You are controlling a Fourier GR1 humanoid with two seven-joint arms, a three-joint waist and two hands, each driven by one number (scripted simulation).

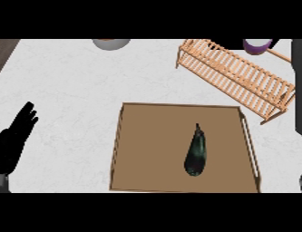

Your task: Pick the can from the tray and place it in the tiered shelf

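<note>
The robot's left hand (pixel 9 140) rests open at the left edge of the head view, fingers straight and pointing up the white counter (pixel 66 90), well apart from anything it might grasp. The right hand is not in view; only a dark bulk fills the right margin, and what it is cannot be told. On the brown tray (pixel 146 136) near the middle of the counter lies a single dark, elongated object (pixel 196 152), greenish-black and tapering toward its upper end, set lengthwise and slightly tilted; it looks more like an eggplant than the can the task names, and no can shows on the tray. The slatted wooden shelf (pixel 237 74) stands at the upper right, angled, just beyond the tray's far corner, which would keep any carry short. A grey round thing (pixel 109 43) and a purple one (pixel 257 45) sit at the far edge, partly cut off. By appearances the can has already been picked from the tray and is up at the shelf.
</note>
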